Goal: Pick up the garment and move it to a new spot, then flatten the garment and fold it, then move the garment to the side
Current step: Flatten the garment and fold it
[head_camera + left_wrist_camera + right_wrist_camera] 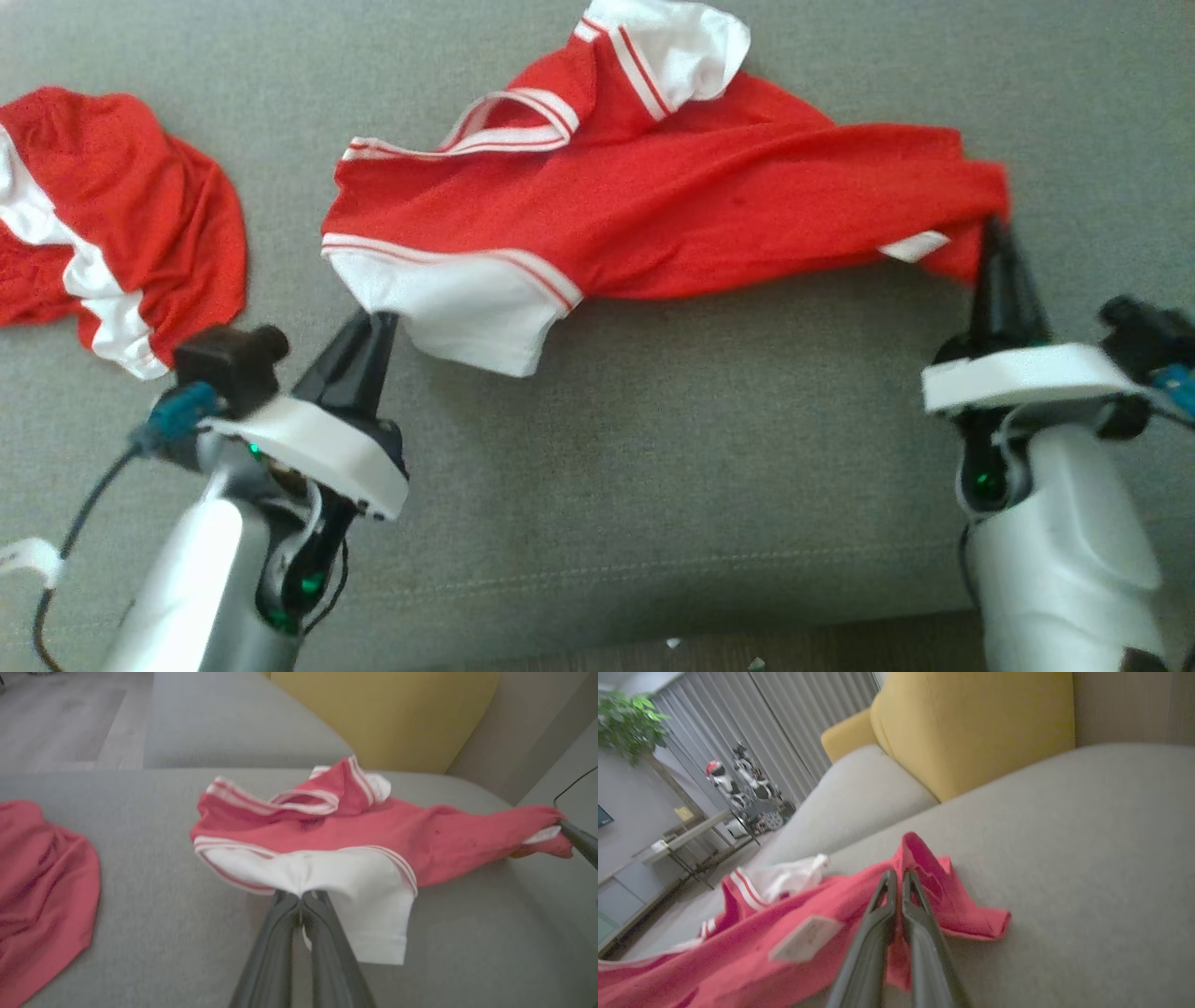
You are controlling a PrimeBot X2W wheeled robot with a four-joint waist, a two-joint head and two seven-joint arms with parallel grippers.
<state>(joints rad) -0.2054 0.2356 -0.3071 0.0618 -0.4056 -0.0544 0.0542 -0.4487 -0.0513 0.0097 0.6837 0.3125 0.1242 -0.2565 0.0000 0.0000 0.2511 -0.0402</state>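
The garment point(653, 196) is a red shirt with white sleeves and white stripes, stretched across the grey sofa seat point(653, 448). My left gripper point(373, 322) is shut on the white sleeve's edge at the shirt's left end; the left wrist view shows the white cloth point(327, 877) bunched at the closed fingertips of that gripper point(301, 896). My right gripper point(994, 229) is shut on the red hem at the shirt's right end. In the right wrist view its fingers point(920, 933) pinch a fold of the red cloth point(924, 868), beside a white label point(805, 938).
A second red and white garment point(112, 215) lies crumpled at the seat's far left. A yellow cushion point(383, 714) leans at the back of the sofa. The seat's front edge point(597, 597) runs just below my wrists.
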